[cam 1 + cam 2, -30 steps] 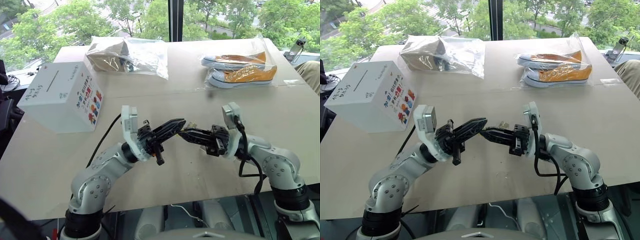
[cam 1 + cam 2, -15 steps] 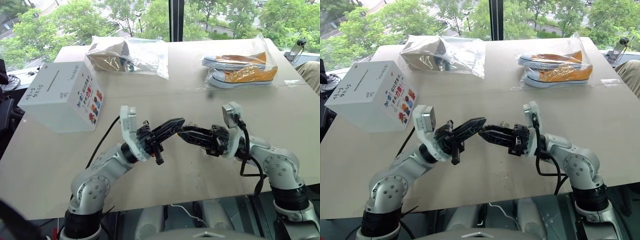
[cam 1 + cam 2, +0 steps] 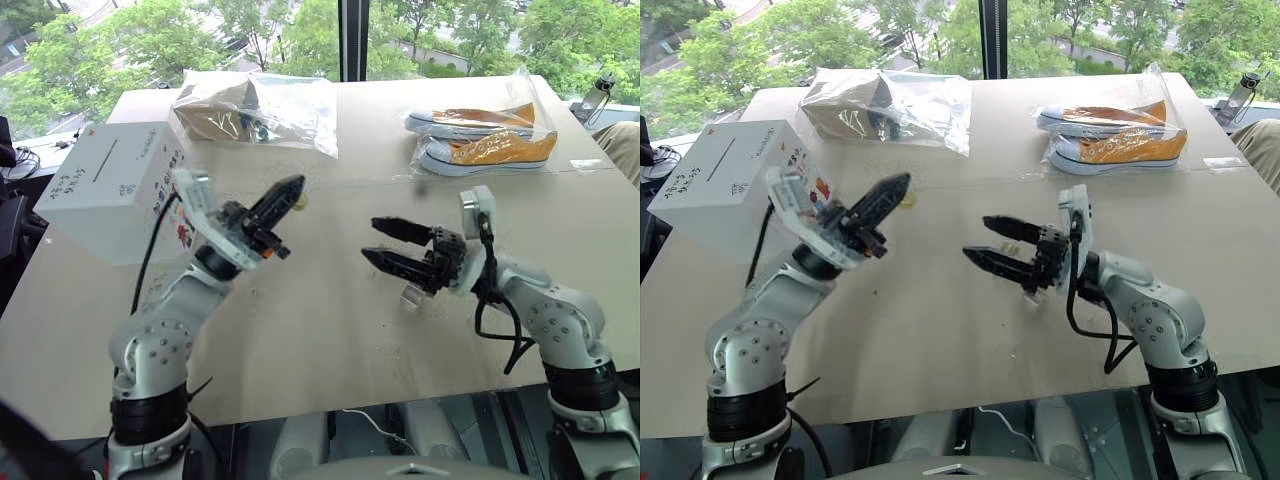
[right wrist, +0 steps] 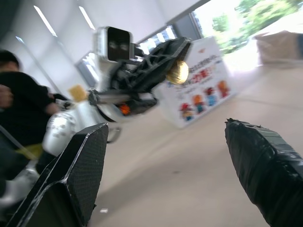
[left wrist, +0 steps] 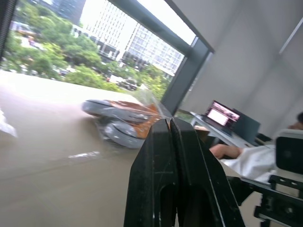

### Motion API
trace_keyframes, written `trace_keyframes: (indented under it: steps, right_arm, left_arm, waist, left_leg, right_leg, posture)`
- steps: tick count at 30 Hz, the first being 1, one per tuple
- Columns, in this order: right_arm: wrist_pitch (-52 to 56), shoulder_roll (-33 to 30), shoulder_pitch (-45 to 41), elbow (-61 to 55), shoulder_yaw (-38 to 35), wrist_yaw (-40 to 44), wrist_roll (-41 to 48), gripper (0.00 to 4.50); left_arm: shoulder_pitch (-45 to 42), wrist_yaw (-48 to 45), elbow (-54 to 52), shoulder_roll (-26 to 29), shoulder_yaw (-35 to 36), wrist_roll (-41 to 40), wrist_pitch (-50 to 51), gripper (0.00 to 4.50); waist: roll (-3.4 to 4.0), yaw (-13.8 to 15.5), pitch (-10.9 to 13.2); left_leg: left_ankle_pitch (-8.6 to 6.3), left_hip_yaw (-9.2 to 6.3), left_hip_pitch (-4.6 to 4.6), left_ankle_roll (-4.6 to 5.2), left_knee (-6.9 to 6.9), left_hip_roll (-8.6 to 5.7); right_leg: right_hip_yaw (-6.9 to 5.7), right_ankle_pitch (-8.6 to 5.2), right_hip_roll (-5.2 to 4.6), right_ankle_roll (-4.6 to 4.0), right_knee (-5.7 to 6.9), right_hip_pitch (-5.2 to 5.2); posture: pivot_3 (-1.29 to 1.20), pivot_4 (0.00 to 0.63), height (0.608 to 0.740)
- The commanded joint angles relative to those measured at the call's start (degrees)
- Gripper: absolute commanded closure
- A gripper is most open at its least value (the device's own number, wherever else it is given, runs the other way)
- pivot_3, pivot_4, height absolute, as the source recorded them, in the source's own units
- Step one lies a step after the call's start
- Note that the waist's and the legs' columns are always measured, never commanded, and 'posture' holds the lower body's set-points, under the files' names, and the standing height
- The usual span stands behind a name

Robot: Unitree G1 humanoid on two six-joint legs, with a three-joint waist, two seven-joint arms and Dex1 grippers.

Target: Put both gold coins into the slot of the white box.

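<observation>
Right wrist view: gold coin (image 4: 177,72) between left gripper (image 4: 176,56) tips

Beige bench (image 3: 330,330), seam line running across it partway back. White box (image 3: 115,190) sits at the left edge, slot (image 3: 105,161) in its top face. Clear bag of brownish stuff (image 3: 255,112) at the far edge, left of centre. Bagged orange sneakers (image 3: 485,140) near the far right corner. Small clear block (image 3: 411,295) right of centre.
</observation>
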Motion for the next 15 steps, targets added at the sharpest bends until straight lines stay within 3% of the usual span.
trace_keyframes:
  steps: [1,8,15]
  right_arm:
    - [-10.1,1.5,-5.4,1.6,0.7,0.0,-8.4,0.33]
    - [-13.0,5.9,-14.8,4.0,0.4,-2.0,-11.1,0.33]
    - [-11.8,6.0,-16.8,4.2,1.0,-0.2,-10.8,0.33]
  left_arm:
    - [-5.6,7.9,1.5,2.7,4.1,7.8,-2.9,4.5]
    - [-12.8,13.2,7.3,16.4,4.1,26.1,-2.5,4.5]
    - [-14.4,14.4,10.7,21.5,6.3,31.8,2.6,4.5]
  waist:
    - [0.0,0.0,0.0]
    - [-0.03,-0.1,0.0]
    - [-0.04,0.2,0.0]
  left_leg:
    - [0.01,0.0,-0.01,-0.01,0.0,-0.02]
    - [0.02,-0.03,-0.19,-0.04,-0.03,0.02]
    - [0.16,-0.02,-0.61,-0.3,-0.15,-0.04]
  right_leg:
    - [0.01,0.01,0.02,0.01,0.02,-0.05]
    - [0.0,0.03,0.02,-0.02,0.07,-0.27]
    - [-0.12,0.03,-0.28,0.01,0.04,-0.72]
  posture:
    - [0.0,0.15,0.74]
    - [0.0,0.15,0.74]
    - [0.0,0.15,0.74]
